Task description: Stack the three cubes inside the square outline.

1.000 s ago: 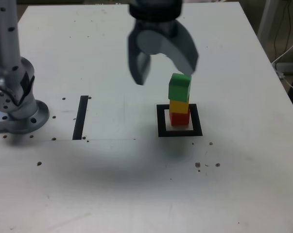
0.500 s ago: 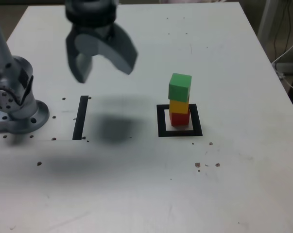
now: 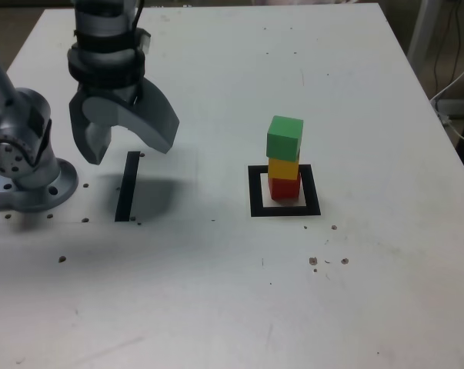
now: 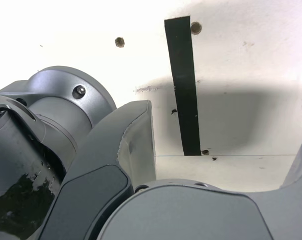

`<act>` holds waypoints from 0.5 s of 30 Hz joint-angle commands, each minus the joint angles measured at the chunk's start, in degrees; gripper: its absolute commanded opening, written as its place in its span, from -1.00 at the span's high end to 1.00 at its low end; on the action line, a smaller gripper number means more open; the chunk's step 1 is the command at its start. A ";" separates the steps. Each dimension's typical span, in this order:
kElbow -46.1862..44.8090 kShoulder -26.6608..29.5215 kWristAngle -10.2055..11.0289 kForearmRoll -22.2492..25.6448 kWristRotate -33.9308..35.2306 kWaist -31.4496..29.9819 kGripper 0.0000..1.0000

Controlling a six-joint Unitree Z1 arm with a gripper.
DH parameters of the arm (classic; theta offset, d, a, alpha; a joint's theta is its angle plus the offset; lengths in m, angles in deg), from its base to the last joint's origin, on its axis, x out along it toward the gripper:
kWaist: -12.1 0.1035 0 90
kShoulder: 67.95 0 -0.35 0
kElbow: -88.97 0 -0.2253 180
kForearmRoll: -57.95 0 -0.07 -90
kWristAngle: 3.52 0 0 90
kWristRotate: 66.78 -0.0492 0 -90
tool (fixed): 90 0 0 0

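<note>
Three cubes stand stacked upright inside the square outline [image 3: 285, 191]: the red cube [image 3: 284, 187] at the bottom, the yellow cube [image 3: 283, 168] on it, the green cube [image 3: 285, 138] on top, turned slightly askew. The outline lies on a white table [image 3: 232, 292] marked with small dark specks. A white cable [image 3: 456, 84] trails past the table's edge at the exterior view's right. The gripper [image 3: 128, 150] hangs well apart from the stack, toward the exterior view's left, jaws spread wide and holding nothing, above a straight black tape strip [image 3: 127, 186]. The arm's grey base [image 3: 24, 165] sits further left.
</note>
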 commanded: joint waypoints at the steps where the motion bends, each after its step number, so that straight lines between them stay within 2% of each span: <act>1: -0.90 0.25 -0.36 -0.76 0.07 0.10 -1.00; 15: -3.88 -0.08 -1.42 -3.79 0.07 0.10 -1.00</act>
